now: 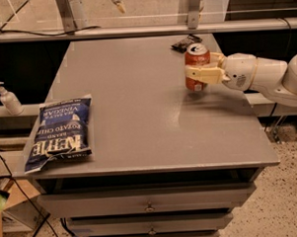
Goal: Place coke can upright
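The coke can [195,56] is a red-orange can with a silver top and pull tab. It stands upright at the right side of the grey table [138,101], its base at or just above the surface. My gripper [202,72] reaches in from the right on a white arm [265,76]. Its cream fingers [206,74] are opening around the can's middle.
A blue Kettle chip bag [57,132] lies flat at the table's front left. A small dark snack wrapper [186,41] lies behind the can near the back edge. A white pump bottle [8,98] stands off the table to the left. Drawers [150,204] sit below the tabletop.
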Available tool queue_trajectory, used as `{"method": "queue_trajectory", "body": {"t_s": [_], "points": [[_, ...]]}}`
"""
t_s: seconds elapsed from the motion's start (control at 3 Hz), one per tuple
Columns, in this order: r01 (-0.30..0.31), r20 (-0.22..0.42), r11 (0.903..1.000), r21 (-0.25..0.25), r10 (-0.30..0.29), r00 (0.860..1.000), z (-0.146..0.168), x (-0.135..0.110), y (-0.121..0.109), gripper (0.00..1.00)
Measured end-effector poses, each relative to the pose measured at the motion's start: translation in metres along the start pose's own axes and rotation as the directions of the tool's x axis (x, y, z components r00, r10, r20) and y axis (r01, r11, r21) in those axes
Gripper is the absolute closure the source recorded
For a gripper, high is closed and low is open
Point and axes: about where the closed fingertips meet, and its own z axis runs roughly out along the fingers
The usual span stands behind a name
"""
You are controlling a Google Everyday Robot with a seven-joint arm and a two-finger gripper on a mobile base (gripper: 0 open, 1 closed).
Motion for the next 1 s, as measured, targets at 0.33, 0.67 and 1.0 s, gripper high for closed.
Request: {"method": "queue_trajectory", "body": {"t_s": [0.33, 0.67, 1.0], "points": [[-0.023, 0.02, 0.9997, 0.005, 0.023, 1.0, -0.0049, 0.0029, -0.0029, 0.13], [-0.023, 0.02, 0.9997, 0.0, 0.023, 1.0, -0.0024, 0.0025, -0.0018, 0.0], [-0.023, 0.02, 0.9997, 0.0, 0.023, 1.0, -0.0023, 0.0025, -0.0017, 0.0]]}}
